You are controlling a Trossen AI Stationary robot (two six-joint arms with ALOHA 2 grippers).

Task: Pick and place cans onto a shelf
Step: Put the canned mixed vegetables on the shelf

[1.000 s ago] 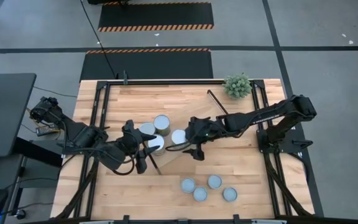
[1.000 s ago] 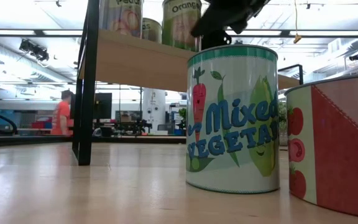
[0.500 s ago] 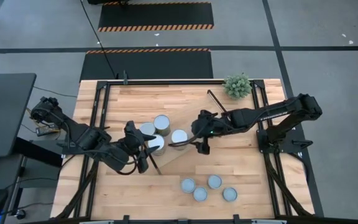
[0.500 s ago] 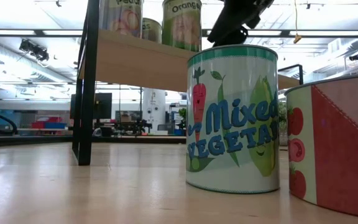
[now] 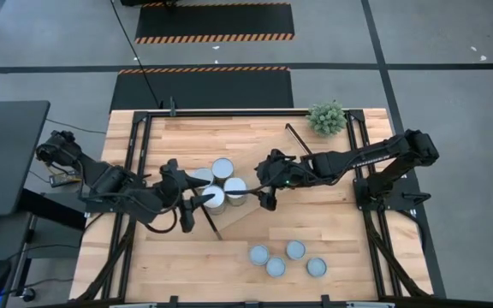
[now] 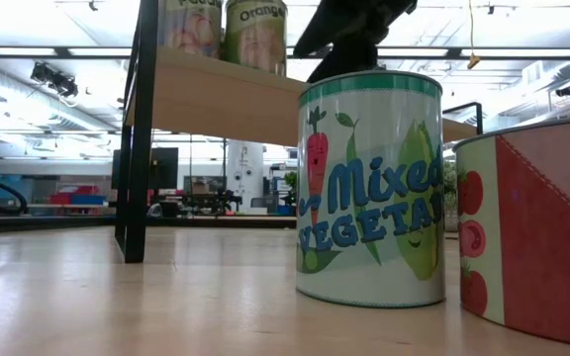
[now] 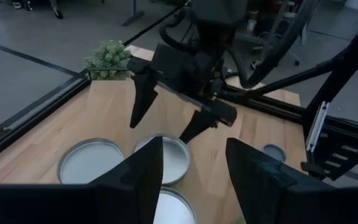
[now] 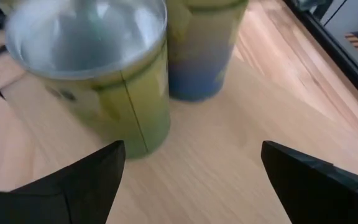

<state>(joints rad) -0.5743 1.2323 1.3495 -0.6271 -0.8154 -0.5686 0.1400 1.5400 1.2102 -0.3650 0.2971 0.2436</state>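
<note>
Shelf: long light-wood plank with thin black bars at its ends [image 5: 232,218], lay slantwise across the middle of the wooden desk [image 5: 187,137].

Cans up on the shelf: four short silvery round cans [image 5: 222,168], stood upright in a tight bunch near the left end of the plank, some touching or very nearly.

Cans left on the desk: four more short round cans with pale tops [image 5: 276,267], stood close together near the front edge, well apart from the shelf. In the low view, showed a green-rimmed "Mixed Vegetable" label [image 6: 369,188] and a red tomato label [image 6: 532,237].

Right hand [image 8: 194,180]: fingers spread wide, held nothing, hung just beside the yellow-green can [image 8: 98,93] at the right edge of the bunch.

Left hand [image 7: 191,177]: fingers also apart, held nothing, pointed at the bunch from the other side, well above it.

How a can would likely feel: hard and stiff, not easy to dent; smooth sides, so probably a bit slippery; could tip if pushed near the top.

Where to take hold: across the round side, about halfway up, one finger on each side.

Step in hand: probably done with this can, next one to be fetched from the desk group.
</note>
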